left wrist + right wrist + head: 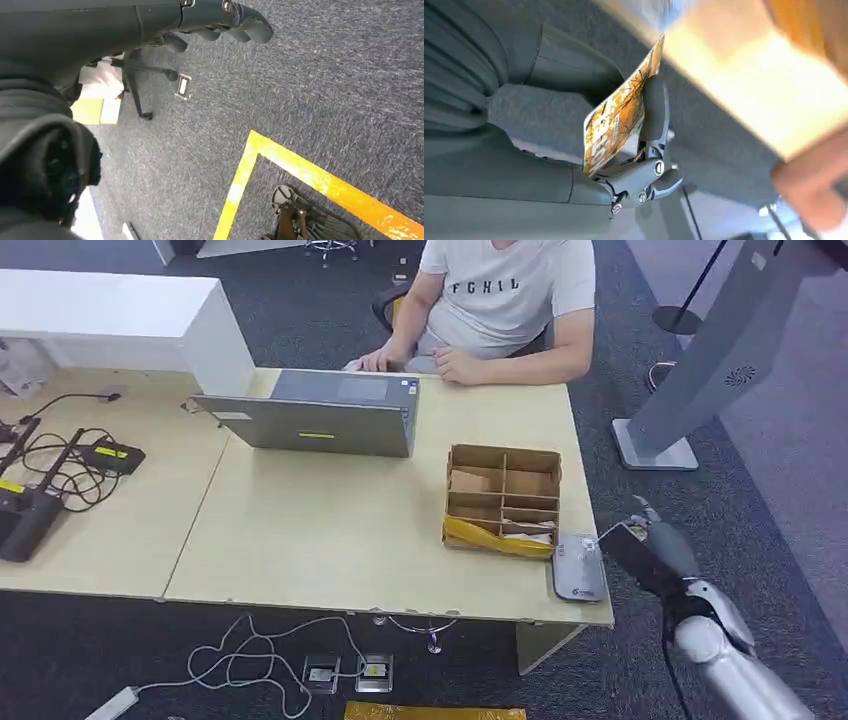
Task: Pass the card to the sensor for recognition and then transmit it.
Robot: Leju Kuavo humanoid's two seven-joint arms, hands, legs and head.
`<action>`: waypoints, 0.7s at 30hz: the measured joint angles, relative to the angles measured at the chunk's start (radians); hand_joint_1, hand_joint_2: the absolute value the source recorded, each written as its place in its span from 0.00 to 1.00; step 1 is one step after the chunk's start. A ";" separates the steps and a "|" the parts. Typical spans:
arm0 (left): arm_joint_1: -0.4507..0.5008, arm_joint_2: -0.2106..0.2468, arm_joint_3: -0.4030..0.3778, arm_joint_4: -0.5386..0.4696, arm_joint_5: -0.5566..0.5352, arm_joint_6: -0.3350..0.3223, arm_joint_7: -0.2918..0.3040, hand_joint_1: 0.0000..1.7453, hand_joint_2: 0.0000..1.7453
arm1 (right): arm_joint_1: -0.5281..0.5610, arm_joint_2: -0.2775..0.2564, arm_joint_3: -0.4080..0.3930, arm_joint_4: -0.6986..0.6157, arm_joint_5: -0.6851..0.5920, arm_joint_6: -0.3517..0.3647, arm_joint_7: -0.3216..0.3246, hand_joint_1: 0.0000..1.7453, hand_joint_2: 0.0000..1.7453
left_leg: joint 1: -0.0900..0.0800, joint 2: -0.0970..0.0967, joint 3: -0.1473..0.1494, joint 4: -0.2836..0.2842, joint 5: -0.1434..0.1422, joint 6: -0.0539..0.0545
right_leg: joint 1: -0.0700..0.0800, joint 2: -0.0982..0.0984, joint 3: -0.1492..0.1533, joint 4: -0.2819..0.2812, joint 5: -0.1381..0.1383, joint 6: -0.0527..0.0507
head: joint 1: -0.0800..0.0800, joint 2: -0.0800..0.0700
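Observation:
My right hand (pixel 668 546) hovers off the table's right front corner, pinching the card (pixel 622 542) just to the right of the flat grey sensor (pixel 579 568) on the table edge. In the right wrist view the card (pixel 616 117) is orange with a dark pattern, held upright between the thick grey thumb (pixel 541 117) and a dark finger (pixel 654 105). The blurred table edge lies close beyond it. My left hand (pixel 220 22) hangs over the carpet, holding nothing, its fingers loosely bent.
A partitioned cardboard box (pixel 503 498) stands right beside the sensor. Behind it are a grey laptop (pixel 320 412) and a seated person (pixel 500 300) with hands at the far table edge. Cables and black devices (pixel 40 480) lie far left. A grey kiosk stand (pixel 700 370) rises at right.

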 joint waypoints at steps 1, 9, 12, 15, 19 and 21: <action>0.000 0.003 0.000 0.000 0.000 -0.006 0.000 0.00 0.00 | -0.014 -0.027 -0.026 -0.022 -0.006 0.023 0.012 1.00 1.00 | 0.000 0.000 0.000 0.000 0.000 0.000 | 0.000 0.000 0.000 0.000 0.000 0.000 | 0.000 0.000; 0.001 0.010 -0.011 0.000 0.008 -0.018 0.000 0.00 0.00 | -0.022 -0.172 -0.192 -0.191 -0.034 0.083 0.074 1.00 1.00 | 0.000 0.000 -0.001 0.000 0.000 0.000 | 0.000 0.000 0.000 0.000 0.000 0.000 | 0.000 0.000; 0.000 0.010 -0.016 0.000 0.009 -0.025 -0.008 0.00 0.00 | -0.024 -0.200 -0.234 -0.239 -0.019 0.096 0.083 1.00 1.00 | 0.000 0.000 -0.001 0.000 0.000 0.000 | 0.000 0.000 0.000 0.000 0.000 0.000 | 0.000 0.000; 0.000 0.011 -0.018 0.000 0.008 -0.031 -0.021 0.00 0.00 | -0.027 -0.214 -0.272 -0.277 0.010 0.110 0.087 1.00 1.00 | 0.000 0.000 -0.001 0.000 0.000 0.000 | 0.000 0.000 0.000 0.000 0.000 0.000 | 0.000 0.000; -0.001 0.011 -0.026 0.000 0.003 -0.037 -0.026 0.00 0.00 | -0.027 -0.205 -0.306 -0.333 0.097 0.153 0.081 1.00 1.00 | 0.001 0.000 -0.001 0.000 0.000 0.000 | 0.001 0.000 0.000 0.000 0.000 0.000 | 0.000 0.000; -0.002 0.010 -0.031 0.000 0.000 -0.041 -0.026 0.00 0.00 | -0.024 -0.197 -0.312 -0.354 0.129 0.167 0.082 1.00 1.00 | 0.001 0.000 -0.001 0.000 0.000 0.000 | 0.001 0.000 0.000 0.000 0.000 0.000 | 0.000 0.000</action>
